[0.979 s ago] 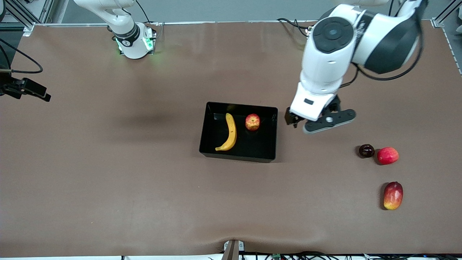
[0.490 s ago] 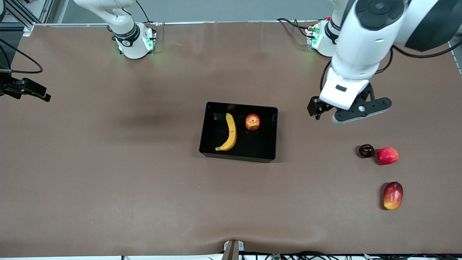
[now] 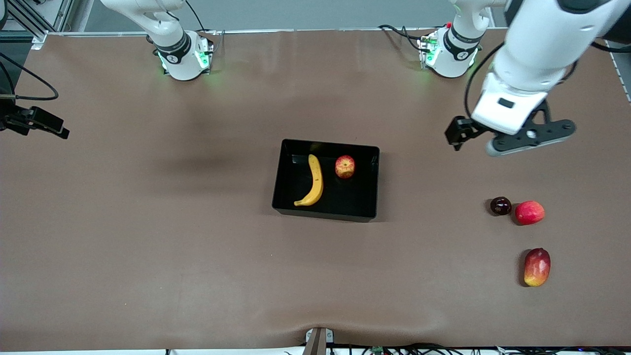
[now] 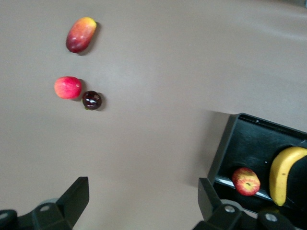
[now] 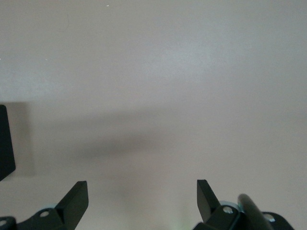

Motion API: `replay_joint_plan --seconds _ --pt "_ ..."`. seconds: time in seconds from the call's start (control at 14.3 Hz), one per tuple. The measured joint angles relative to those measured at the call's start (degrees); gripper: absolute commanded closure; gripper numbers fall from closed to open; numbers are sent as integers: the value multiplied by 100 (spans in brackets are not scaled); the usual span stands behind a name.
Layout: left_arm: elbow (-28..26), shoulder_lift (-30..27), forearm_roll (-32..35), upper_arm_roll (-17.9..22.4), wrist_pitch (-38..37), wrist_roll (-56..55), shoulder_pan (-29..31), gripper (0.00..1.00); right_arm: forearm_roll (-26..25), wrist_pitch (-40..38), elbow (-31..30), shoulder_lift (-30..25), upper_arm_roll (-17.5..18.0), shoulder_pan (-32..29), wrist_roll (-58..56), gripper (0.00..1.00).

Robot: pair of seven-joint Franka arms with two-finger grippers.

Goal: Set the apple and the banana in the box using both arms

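The black box (image 3: 374, 182) sits mid-table. The yellow banana (image 3: 314, 181) and the mottled red apple (image 3: 345, 166) lie inside it, side by side and apart. All three show in the left wrist view: box (image 4: 225, 153), apple (image 4: 246, 181), banana (image 4: 283, 175). My left gripper (image 3: 498, 140) is up in the air over bare table, between the box and the left arm's end; it is open and empty (image 4: 143, 194). My right gripper (image 5: 142, 191) is open and empty over bare table; it is partly in the front view.
A dark round fruit (image 3: 500, 205), a pinkish-red fruit (image 3: 529, 212) and a mango-like fruit (image 3: 537, 266) lie toward the left arm's end, nearer the front camera. My black right gripper juts in at the right arm's end.
My left arm has swung away from the box toward its own end of the table, gripper empty. The fruits and the box have not moved.
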Motion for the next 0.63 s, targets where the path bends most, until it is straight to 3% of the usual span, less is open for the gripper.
replay_joint_plan --seconds 0.42,0.63 --pt "-356 -399 -378 1280 -33 1311 -282 0 0 0 -1 0 -10 -1 0 0" --pt "-543 -600 -675 1655 -29 1822 -225 0 0 0 -2 0 -15 -4 0 0"
